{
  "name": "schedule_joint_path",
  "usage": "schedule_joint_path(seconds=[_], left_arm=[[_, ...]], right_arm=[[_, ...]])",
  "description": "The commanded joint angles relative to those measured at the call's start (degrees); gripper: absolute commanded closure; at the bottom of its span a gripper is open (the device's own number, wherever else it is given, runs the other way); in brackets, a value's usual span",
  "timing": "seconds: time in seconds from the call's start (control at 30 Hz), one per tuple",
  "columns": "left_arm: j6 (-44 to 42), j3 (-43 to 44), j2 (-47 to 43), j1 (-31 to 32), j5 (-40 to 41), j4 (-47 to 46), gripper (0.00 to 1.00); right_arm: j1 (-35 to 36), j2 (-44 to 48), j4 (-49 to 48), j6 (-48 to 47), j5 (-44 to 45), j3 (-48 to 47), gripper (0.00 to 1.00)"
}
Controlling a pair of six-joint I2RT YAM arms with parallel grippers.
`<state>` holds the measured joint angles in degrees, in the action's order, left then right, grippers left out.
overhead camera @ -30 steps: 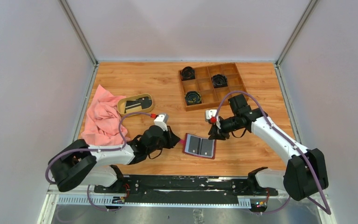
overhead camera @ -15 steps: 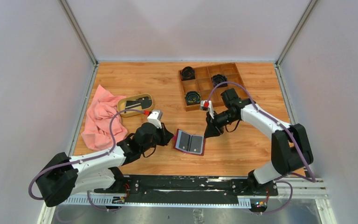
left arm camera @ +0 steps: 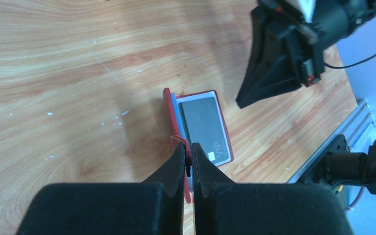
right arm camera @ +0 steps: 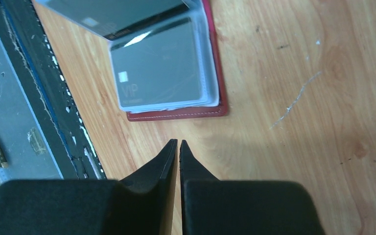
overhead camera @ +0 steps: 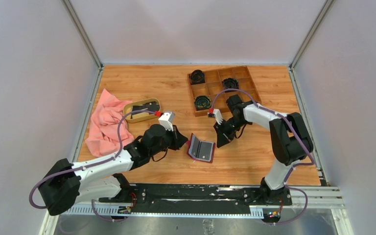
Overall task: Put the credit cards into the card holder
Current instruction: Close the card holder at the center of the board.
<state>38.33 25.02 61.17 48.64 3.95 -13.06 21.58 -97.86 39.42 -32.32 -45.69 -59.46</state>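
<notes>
While the left gripper (left arm camera: 188,164) is pinched shut on the raised left cover of the card holder (overhead camera: 203,149), mid-table toward the near edge, and the right gripper (right arm camera: 178,145) sits closed and empty just right of it, the leather looks light and floppy, best held by a cover edge.

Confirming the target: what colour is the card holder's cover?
The card holder is dark red, clearest in the right wrist view.

This is a robotics lab test cell. A light wooden tabletop (overhead camera: 166,83) is boxed in by plain pale grey wall panels (overhead camera: 196,29) on bare aluminium posts (overhead camera: 82,32), and two white-and-black jointed robot arms (overhead camera: 103,165) (overhead camera: 263,114) are bolted to a black metal rail (overhead camera: 196,192).
</notes>
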Motion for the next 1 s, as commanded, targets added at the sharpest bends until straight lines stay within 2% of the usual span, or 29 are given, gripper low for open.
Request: schedule_joint_path(seconds=[0.0,0.4,0.97], left_arm=[[0.91,2.97,1.7,1.26,-1.29,0.21,1.0],[1.06,9.56,10.72,5.98,-0.46,0.05,1.0],[1.75,21.12,30.57,12.89,-3.24,-4.01,1.0]], right_arm=[[-0.84,-4.04,3.63,2.44,2.8,-2.03,0.92],[-0.74,-11.36,2.98,6.55,-1.67,-3.73,0.93],[-0.78,-12.9,1.8,8.58,-4.44,-4.17,0.92]])
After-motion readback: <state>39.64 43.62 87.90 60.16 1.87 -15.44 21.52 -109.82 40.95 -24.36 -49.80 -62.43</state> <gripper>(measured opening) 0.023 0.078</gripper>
